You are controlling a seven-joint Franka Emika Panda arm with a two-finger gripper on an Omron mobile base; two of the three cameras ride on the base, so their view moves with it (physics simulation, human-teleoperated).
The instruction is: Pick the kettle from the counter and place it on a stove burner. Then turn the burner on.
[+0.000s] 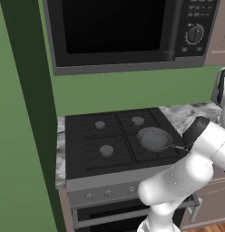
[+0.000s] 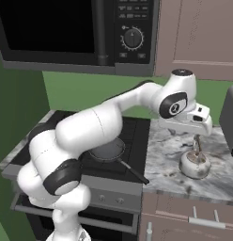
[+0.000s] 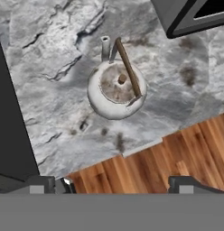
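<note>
Stove (image 1: 87, 149) sits left of the desk (image 2: 170, 155), under the microwave (image 1: 119, 31). Frying pan (image 1: 154, 138) on the stove's front right, handle pointing out toward the front edge. Larger stove burner (image 1: 106, 150) front left; two smaller caps (image 1: 100, 124) behind it at the back. Knobs (image 1: 107, 193) along the stove front, below the cooktop. Kettle (image 2: 194, 164) stands on the desk right of the stove, well apart from the pan. Gripper (image 2: 198, 143) well above the desk, not yet lined up over the kettle (image 3: 128, 67). A dark appliance (image 2: 229, 124) sits on the desk right of the kettle. Cabinet (image 2: 198, 37) right of the microwave, above the desk.
</note>
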